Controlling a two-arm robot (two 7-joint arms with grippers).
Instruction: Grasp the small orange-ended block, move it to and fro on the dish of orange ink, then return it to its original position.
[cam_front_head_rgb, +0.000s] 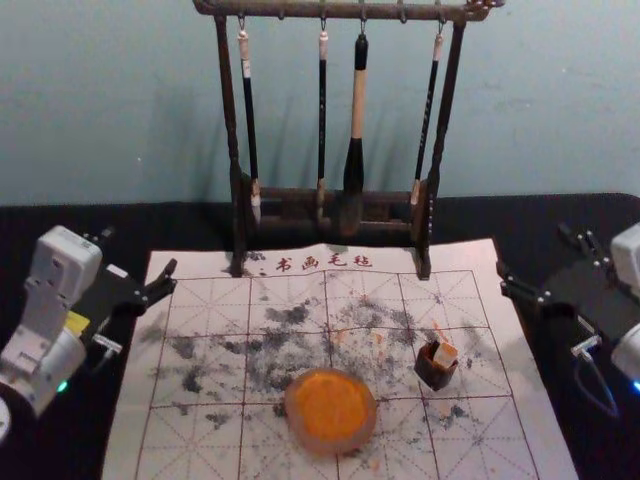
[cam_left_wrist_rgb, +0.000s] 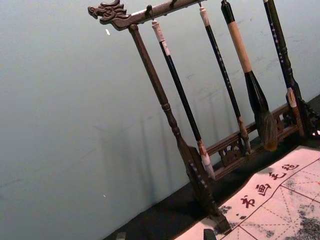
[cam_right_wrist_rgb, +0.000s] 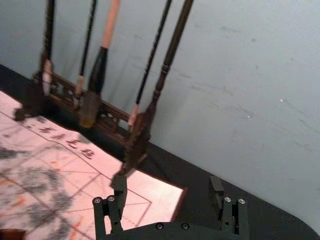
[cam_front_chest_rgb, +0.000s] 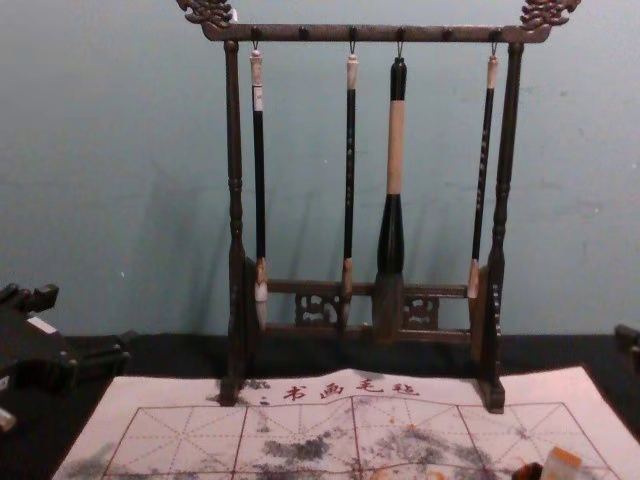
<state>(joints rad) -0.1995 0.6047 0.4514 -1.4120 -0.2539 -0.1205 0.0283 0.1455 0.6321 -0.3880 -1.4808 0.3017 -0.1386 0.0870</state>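
Beside the left and right edges of the mat (cam_front_head_rgb: 125, 440), the left tool (cam_front_head_rgb: 140, 250) and the right tool (cam_front_head_rgb: 532, 249) have their fingers apart. The round dish (cam_front_head_rgb: 369, 408) has orange ink. The small dark box (cam_front_head_rgb: 433, 374) holds the block (cam_front_head_rgb: 446, 354), pale, orange-ended and leaning.

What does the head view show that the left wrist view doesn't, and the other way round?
Head view, not left wrist view: the orange ink dish, and the small orange-ended block standing in its dark holder.
Left wrist view, not head view: the clear dragon-head shape at the rack's left end, where the head view's top edge cuts in.
Both: the brush rack with its hanging brushes, the thick one among them, the gridded calligraphy mat, and the left gripper's fingertips.
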